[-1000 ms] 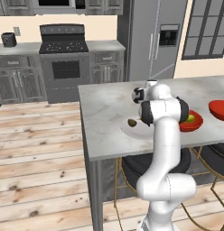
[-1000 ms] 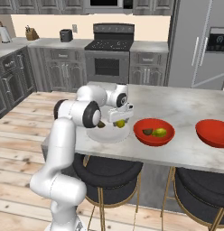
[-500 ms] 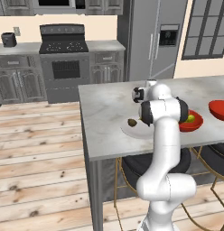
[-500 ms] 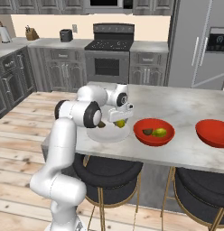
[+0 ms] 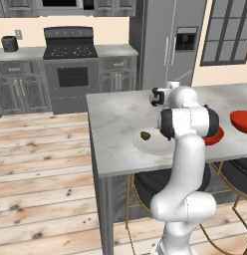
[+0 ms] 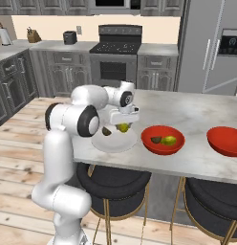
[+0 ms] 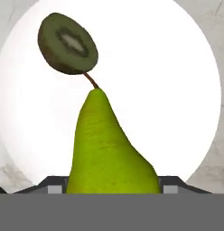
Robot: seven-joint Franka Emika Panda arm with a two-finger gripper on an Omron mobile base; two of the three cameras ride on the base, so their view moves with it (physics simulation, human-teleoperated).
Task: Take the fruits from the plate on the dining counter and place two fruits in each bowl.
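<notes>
Right now we are gripping the pear point(image 7: 113, 146) over the plate point(image 7: 177, 67): in the hand view our two finger tips point(image 7: 54, 186) are sitting tight against either side of its wide base, so the jaws are clamped on the fruit. Its thin brown stem is pointing away from us toward the cut kiwi half point(image 7: 67, 43), which is lying on the white plate with its pale centre facing up. Whether the pear is resting on the plate or raised off it, we cannot tell.

From the right base view our gripper point(image 6: 123, 125) is reaching down at the plate point(image 6: 115, 142) on the dining counter point(image 6: 197, 115), with the yellow-green pear point(image 6: 123, 127) showing just below the hand and the dark kiwi half point(image 6: 106, 131) just beside it on the plate. Near the plate the first red bowl point(image 6: 162, 139) is already holding two fruits, a dark one and a yellow-green one side by side. The second red bowl point(image 6: 226, 140) is standing farther along the counter, well apart from the plate.

In the left base view our arm is hiding only the right part of the plate point(image 5: 148, 144); the kiwi half point(image 5: 144, 135) is showing at its near edge, and both red bowls point(image 5: 213, 135) are peeking out behind the arm.
</notes>
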